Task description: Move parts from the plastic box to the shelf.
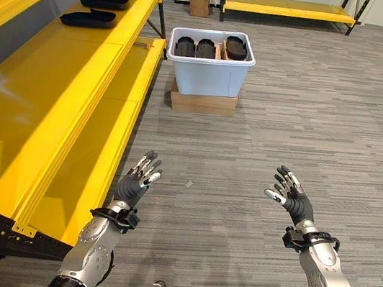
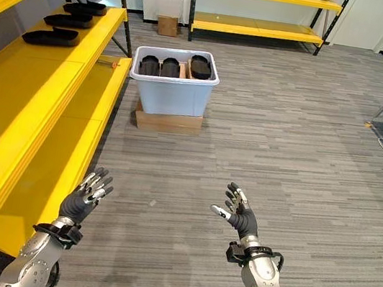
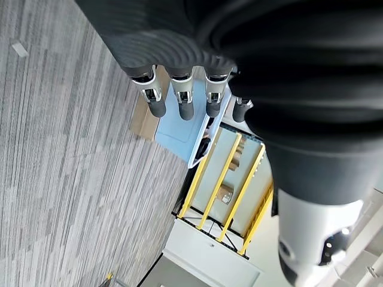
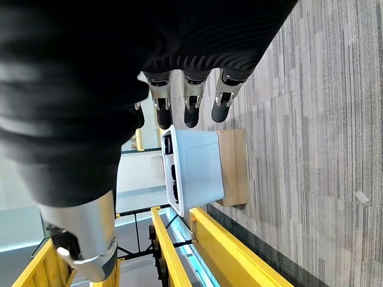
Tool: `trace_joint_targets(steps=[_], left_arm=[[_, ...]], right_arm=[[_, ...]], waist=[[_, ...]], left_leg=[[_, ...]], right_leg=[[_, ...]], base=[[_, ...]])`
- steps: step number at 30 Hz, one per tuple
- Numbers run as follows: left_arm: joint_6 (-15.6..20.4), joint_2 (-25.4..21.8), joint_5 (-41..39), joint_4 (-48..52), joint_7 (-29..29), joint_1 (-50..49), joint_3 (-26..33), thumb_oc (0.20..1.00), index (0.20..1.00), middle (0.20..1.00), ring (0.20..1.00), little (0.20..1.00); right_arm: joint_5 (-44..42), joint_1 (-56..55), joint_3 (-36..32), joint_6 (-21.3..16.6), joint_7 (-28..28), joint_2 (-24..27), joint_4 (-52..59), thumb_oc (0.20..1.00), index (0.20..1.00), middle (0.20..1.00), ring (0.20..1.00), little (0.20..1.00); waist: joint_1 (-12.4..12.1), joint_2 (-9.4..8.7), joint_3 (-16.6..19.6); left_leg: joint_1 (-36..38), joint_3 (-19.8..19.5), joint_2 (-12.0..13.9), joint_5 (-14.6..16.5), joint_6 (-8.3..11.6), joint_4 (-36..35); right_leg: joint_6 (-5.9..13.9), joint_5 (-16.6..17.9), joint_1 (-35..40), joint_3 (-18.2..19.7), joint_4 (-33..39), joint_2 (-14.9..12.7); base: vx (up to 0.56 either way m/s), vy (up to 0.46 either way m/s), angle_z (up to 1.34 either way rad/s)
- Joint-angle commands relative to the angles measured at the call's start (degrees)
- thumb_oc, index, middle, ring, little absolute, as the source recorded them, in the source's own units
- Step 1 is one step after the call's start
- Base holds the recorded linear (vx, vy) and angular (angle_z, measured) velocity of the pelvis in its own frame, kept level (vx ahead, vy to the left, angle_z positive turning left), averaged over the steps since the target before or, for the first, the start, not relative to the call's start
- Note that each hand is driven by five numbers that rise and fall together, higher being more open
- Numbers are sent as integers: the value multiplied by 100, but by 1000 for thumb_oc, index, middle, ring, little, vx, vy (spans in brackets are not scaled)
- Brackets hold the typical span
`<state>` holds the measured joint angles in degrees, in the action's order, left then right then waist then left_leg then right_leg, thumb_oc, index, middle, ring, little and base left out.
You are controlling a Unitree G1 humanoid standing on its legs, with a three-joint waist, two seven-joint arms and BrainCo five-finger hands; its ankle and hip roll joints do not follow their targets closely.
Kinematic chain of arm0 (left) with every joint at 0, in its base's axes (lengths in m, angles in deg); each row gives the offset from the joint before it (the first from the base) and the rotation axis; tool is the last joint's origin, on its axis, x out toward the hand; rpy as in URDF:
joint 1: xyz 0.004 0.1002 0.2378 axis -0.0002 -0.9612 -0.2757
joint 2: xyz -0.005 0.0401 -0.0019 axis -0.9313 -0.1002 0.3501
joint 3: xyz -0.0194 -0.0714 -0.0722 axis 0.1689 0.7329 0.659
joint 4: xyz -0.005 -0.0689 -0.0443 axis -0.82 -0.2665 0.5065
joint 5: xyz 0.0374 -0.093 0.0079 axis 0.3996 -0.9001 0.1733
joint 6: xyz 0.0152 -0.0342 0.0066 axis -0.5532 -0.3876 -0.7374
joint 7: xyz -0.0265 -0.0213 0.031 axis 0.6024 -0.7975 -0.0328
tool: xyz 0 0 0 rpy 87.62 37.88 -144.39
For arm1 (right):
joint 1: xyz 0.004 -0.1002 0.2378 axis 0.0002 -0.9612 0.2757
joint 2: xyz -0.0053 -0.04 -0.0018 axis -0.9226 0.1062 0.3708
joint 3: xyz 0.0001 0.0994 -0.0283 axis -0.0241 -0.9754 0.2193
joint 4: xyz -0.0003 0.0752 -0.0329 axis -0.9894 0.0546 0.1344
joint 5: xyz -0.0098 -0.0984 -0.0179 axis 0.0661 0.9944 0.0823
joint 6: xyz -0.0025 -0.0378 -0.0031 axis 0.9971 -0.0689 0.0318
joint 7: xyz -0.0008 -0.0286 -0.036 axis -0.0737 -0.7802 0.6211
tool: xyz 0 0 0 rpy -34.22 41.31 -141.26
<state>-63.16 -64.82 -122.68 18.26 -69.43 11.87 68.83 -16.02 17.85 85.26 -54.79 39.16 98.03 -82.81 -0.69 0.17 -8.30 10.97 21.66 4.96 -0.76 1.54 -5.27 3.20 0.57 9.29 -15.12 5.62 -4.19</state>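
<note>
Three flat black oval moulded parts already lie in a row on the long yellow metal shelf at the far left, so part of the moving looks done. Further right, the pale blue-white plastic box stands on a low brown cardboard slab on the grey striped floor, close to the shelf's far end. At least three more black parts stand on edge inside it, so the job is judged unfinished, with several transfers left.

Both hands are well apart from the box, raised over bare floor in front of the robot. The left hand is lifted near the shelf's front edge, fingers straight and spread, holding nothing. To its right, the right hand is held at similar height, palm turned inward, fingers likewise extended and empty.
</note>
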Motion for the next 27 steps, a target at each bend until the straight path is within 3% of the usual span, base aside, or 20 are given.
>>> trace_joint_targets(steps=[1,2,3,5,8,12,18,27], left_arm=[[-311,-139,-6,231,82,253,97,1000,1000,1000,1000,1000],[-460,-101,-148,-60,-146,342,-5,1000,1000,1000,1000,1000],[-322,-60,-254,-323,26,428,-40,1000,1000,1000,1000,1000],[-24,-8,-235,-106,342,327,-35,1000,1000,1000,1000,1000],[57,-34,-118,70,196,320,49,1000,1000,1000,1000,1000],[59,-46,-406,321,274,365,115,1000,1000,1000,1000,1000],[-212,-36,-260,390,143,433,0,1000,1000,1000,1000,1000],[-299,-65,-253,438,81,366,-17,1000,1000,1000,1000,1000]], right_arm=[[88,253,-29,-257,121,22,356,1000,1000,1000,1000,1000],[47,292,32,-175,24,2,288,1000,1000,1000,1000,1000],[-43,361,97,-163,-40,-14,215,1000,1000,1000,1000,1000],[-58,332,86,-339,122,6,379,1000,1000,1000,1000,1000],[-237,249,-37,-80,63,15,498,1000,1000,1000,1000,1000],[-150,199,-51,-141,204,-11,838,1000,1000,1000,1000,1000],[-189,315,24,69,68,-33,703,1000,1000,1000,1000,1000],[-257,278,20,79,153,-41,685,1000,1000,1000,1000,1000]], waist=[[-27,-185,78],[-9,-185,65],[-2,-193,86],[-2,-190,88],[3,-180,51],[10,-193,67],[-10,-194,82],[-10,-195,84]], left_leg=[[-22,-194,305,-93,318,64],[6,-210,296,-78,321,69],[-14,-233,283,-78,312,62],[-10,-173,305,-94,309,56],[6,-204,296,-102,301,46],[-10,-186,293,-91,307,51],[-2,-177,294,-94,312,49],[8,-175,286,-91,303,44]], right_leg=[[453,355,34,-369,-99,-545],[461,347,60,-354,-105,-545],[461,358,31,-346,-106,-553],[459,370,25,-376,-93,-553],[462,387,41,-349,-87,-549],[464,374,26,-373,-88,-557],[457,373,46,-385,-77,-555],[452,371,45,-369,-77,-547]], base=[[0,0,0],[0,0,0],[0,0,0],[0,0,0],[0,0,0],[-3,-1,1],[0,0,0],[0,0,0]])
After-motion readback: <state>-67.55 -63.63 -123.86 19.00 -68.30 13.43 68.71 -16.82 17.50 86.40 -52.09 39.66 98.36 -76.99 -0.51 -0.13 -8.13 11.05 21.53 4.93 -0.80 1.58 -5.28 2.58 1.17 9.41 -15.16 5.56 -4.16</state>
